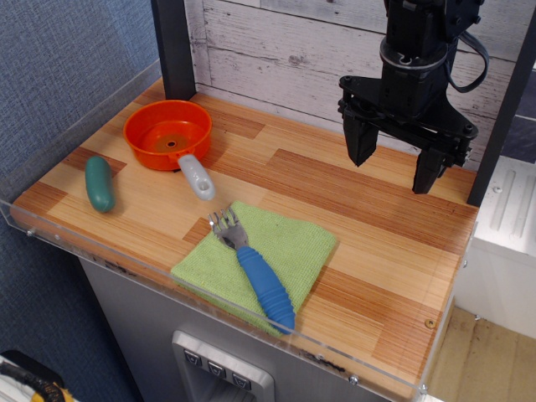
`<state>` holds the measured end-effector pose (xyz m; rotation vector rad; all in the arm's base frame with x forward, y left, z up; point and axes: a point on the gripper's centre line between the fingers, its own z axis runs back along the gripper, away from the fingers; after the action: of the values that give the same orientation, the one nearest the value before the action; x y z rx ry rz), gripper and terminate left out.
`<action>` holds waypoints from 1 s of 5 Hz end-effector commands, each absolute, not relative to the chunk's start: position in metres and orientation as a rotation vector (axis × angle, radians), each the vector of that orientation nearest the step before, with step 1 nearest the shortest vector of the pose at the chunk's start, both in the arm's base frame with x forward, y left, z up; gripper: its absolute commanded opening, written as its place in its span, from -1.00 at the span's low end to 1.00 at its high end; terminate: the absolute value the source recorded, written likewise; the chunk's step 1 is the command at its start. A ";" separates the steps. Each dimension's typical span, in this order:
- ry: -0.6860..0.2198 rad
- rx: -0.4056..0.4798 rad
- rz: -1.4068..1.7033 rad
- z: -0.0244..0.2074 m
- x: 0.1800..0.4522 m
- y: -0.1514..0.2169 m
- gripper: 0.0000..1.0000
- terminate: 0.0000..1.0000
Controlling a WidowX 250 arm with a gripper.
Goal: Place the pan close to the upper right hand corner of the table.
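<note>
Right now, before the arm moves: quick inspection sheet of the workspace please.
Surface: table, striped wood laminate, clear low rim.
Job's things: pan, orange, upright at far left, grey handle toward the cloth; not near the right corner.
Clutter: green cloth at front centre, blue-handled fork lying on it; green pickle-like toy at left.
End effector: end effector open, empty, above the right rear of the table.
Cables: black cable looped beside the wrist.
Surroundings: white plank wall behind, black post at rear left.
</note>
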<state>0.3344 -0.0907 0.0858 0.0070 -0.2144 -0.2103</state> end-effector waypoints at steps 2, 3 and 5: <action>-0.190 0.007 -0.115 0.091 0.329 -0.059 1.00 -1.00; -0.194 0.027 -0.074 0.093 0.331 -0.036 1.00 -1.00; -0.222 0.103 0.046 0.097 0.344 0.021 1.00 -1.00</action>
<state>0.3412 0.0211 0.0819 0.1025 -0.1790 0.0424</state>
